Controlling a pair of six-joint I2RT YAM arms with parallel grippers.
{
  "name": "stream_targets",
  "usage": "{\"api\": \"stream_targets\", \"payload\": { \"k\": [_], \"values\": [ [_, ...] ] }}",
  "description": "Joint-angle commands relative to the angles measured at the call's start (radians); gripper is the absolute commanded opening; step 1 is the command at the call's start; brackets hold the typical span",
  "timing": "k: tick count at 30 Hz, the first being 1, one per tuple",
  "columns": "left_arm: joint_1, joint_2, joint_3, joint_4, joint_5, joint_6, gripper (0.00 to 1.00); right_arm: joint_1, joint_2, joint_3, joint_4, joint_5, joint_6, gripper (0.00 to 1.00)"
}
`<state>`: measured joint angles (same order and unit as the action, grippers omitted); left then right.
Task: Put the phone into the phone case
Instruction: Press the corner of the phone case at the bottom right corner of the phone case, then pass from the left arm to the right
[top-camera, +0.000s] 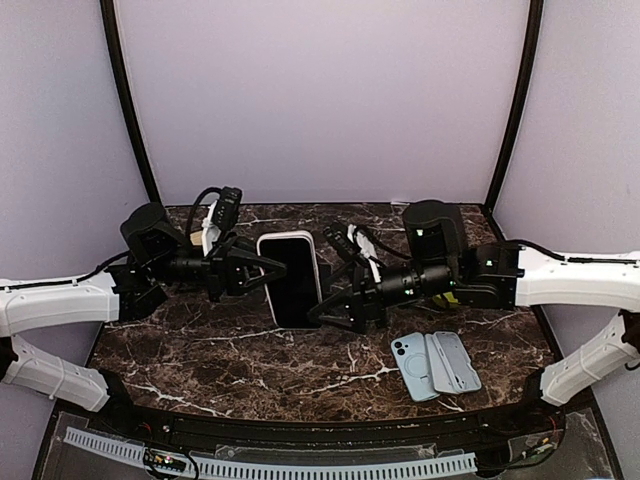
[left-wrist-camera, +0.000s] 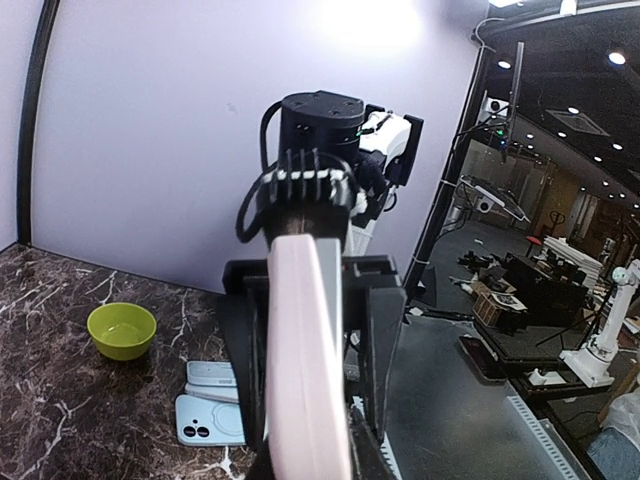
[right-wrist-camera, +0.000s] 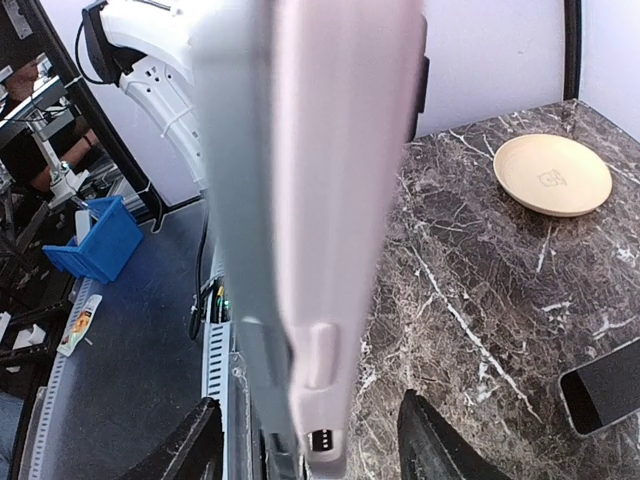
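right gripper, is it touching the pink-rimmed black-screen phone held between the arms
Apart: the right wrist view shows the right gripper straddling the pink-rimmed phone, gaps beside both fingers.

phone: black screen, seemingly pale-pink edge | table: dark white-veined marble | bowl: lime-green

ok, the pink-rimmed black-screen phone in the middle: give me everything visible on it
The pale pink-rimmed phone with a black screen is a rounded rectangle, screen dark and facing the top camera. Its smooth, plastic-looking pink edge carries a raised side button. The left gripper is shut on its left edge; the right gripper straddles its right edge, jaws open, not visibly touching.
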<state>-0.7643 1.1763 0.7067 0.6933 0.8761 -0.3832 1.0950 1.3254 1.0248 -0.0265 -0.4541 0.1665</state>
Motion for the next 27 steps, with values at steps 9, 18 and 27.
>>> {"api": "stream_targets", "payload": {
  "k": [9,18,27],
  "values": [
    [-0.016,-0.035,0.062,0.136,0.03,-0.036,0.0,-0.008,-0.029,-0.025,0.09,-0.017,-0.001,0.56],
    [-0.044,-0.008,0.076,0.178,0.029,-0.063,0.0,-0.007,0.044,0.035,0.107,-0.051,0.016,0.09],
    [-0.065,-0.02,0.073,0.03,-0.059,0.037,0.29,-0.009,-0.023,0.045,0.176,-0.015,0.025,0.0]
  ]
}}
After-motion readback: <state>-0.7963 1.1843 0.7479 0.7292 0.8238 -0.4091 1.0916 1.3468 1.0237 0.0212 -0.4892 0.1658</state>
